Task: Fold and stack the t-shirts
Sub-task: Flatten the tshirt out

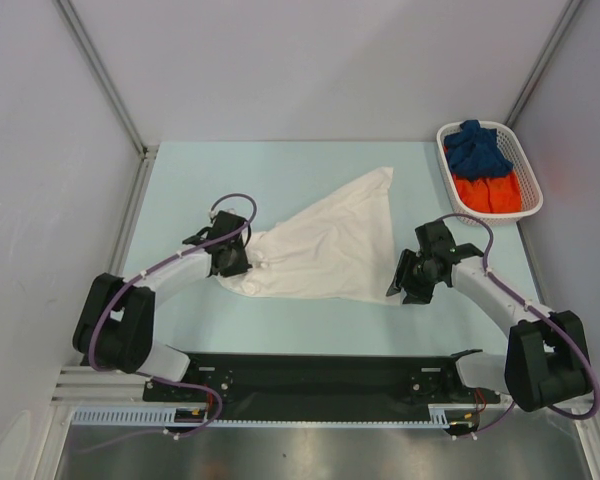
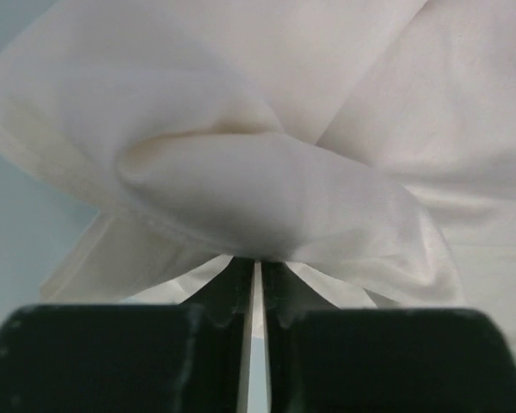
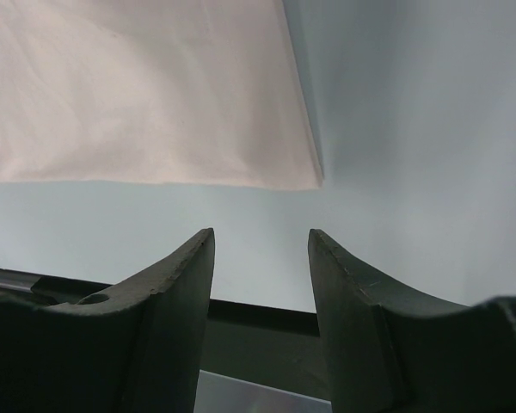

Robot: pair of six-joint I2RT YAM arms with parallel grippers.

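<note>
One white t-shirt lies on the table, its bunched left end pinched in the left gripper. Right gripper: wide, empty, just beside it. One dark blue t-shirt and one orange t-shirt in one basket.

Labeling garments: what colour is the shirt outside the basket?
The shirt is white; top view shows it best.

The fingers stand apart with nothing between them, over the pale surface. The white shirt's corner lies just beyond.
</note>
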